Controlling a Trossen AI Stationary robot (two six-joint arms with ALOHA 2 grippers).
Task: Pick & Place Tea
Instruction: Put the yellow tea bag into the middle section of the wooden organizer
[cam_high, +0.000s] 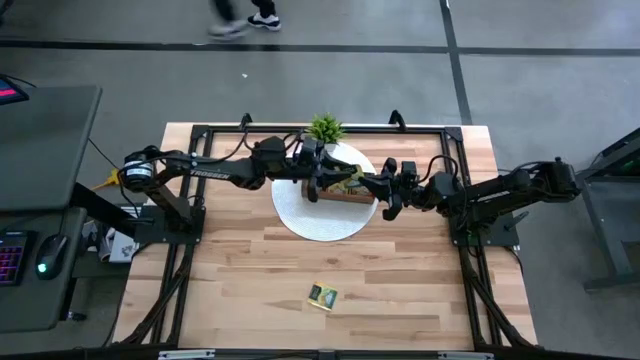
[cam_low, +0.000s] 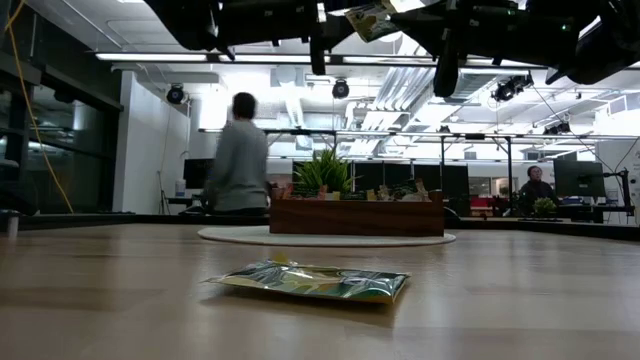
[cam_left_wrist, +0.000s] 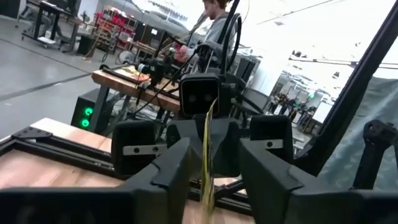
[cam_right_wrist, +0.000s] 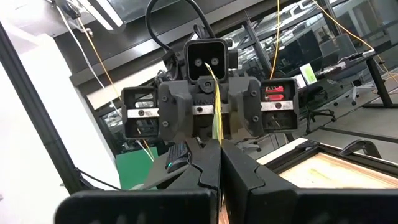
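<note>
A yellow-green tea sachet (cam_high: 348, 180) hangs in the air above the brown wooden tray (cam_high: 350, 197), between my two grippers, which face each other. My right gripper (cam_right_wrist: 219, 155) comes from the table's right and is shut on it. My left gripper (cam_left_wrist: 211, 149) comes from the left and is open. Its fingers stand on either side of the edge-on sachet (cam_left_wrist: 207, 155), with a gap on each side. A second green sachet (cam_high: 322, 295) lies flat on the table near its front edge. My right gripper pinches the sachet between its two fingers at the end nearest it (cam_right_wrist: 216, 134). The fingers reach in about level from the table's right. The sachet stands on edge, sticking out past the fingertips toward the left gripper, and is lifted clear of the tray.
The tray rests on a round white mat (cam_high: 300, 215) at the table's far middle, with a small green plant (cam_high: 325, 128) behind it. People move in the room beyond the table. Bare wood lies around the loose sachet (cam_low: 310, 282) at the front.
</note>
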